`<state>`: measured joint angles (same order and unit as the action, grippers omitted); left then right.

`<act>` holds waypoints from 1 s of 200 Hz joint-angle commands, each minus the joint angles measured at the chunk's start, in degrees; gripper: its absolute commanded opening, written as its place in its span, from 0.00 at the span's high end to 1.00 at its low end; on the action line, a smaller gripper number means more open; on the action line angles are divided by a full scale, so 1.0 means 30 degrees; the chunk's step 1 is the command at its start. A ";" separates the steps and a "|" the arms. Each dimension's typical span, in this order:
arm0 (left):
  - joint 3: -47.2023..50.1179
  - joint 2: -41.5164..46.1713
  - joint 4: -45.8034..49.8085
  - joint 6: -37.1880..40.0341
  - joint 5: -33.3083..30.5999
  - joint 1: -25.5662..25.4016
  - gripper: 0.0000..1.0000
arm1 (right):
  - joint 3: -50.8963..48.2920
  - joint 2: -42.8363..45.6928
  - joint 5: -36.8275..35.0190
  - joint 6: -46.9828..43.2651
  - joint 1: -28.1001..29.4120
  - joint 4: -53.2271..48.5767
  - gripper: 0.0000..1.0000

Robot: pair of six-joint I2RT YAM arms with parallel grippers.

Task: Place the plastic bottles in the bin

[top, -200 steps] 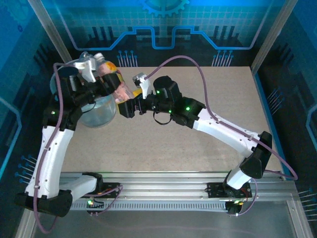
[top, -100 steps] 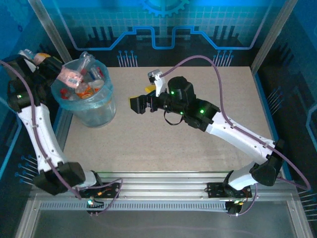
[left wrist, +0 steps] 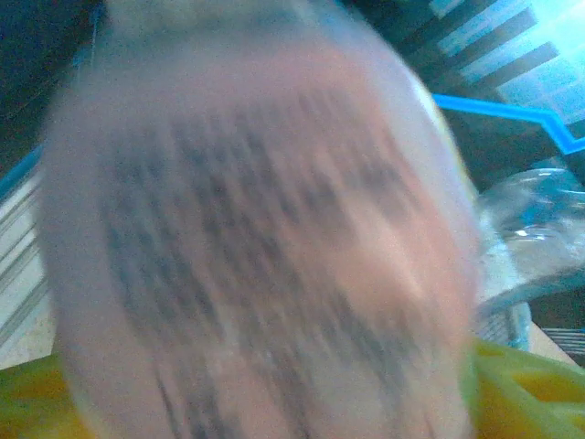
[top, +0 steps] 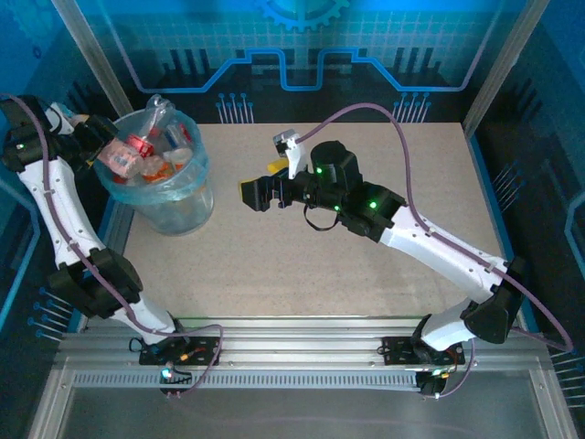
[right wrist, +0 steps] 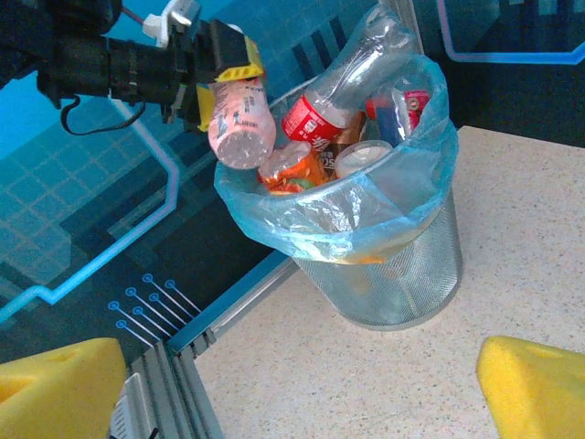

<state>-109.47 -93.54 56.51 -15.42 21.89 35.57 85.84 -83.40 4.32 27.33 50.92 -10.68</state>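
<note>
A pink plastic bottle (right wrist: 242,128) hangs neck-up over the left rim of the bin (right wrist: 402,274), between the yellow fingers (right wrist: 240,62) of my left gripper (right wrist: 222,91). From above, that bottle (top: 113,157) is at the bin's (top: 183,212) left edge beside the left gripper (top: 96,139). In the left wrist view the bottle (left wrist: 256,238) is smeared by motion while the background is sharp, and the fingers (left wrist: 526,398) stand wide. Several bottles (right wrist: 311,119) fill the bin. My right gripper (top: 259,180) is open and empty over the table, right of the bin.
The bin stands in the table's back left corner, close to the blue edge rail (right wrist: 247,283) and a slanted metal post (top: 91,55). The right gripper's yellow pads (right wrist: 535,384) frame bare tabletop (right wrist: 366,384) in front of the bin.
The left arm swung from over the bin out to its left side and brought the pink bottle lower over the rim. The right gripper drew back to the right, then held still.
</note>
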 commanded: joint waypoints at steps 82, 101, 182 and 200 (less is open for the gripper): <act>-0.0113 -0.0197 0.2146 0.2671 0.0803 -0.0411 0.46 | 0.0232 -0.0825 0.1139 0.0885 -0.0048 0.0281 0.00; 0.0130 0.0300 0.2567 0.3097 0.0522 -0.0518 0.47 | 0.0185 -0.0882 0.1282 0.0949 -0.0042 0.0262 0.00; 0.1760 0.1163 0.2781 0.3818 0.0599 -0.0709 0.32 | 0.0263 -0.1438 0.1926 0.1063 -0.0012 0.0225 0.00; 0.0976 0.0697 0.2964 0.3764 0.0131 -0.0798 0.24 | 0.0302 -0.1469 0.1974 0.0943 -0.0015 -0.0007 0.00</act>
<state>-104.47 -89.10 63.31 -4.56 22.87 33.80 85.84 -87.48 9.13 30.00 50.94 -10.66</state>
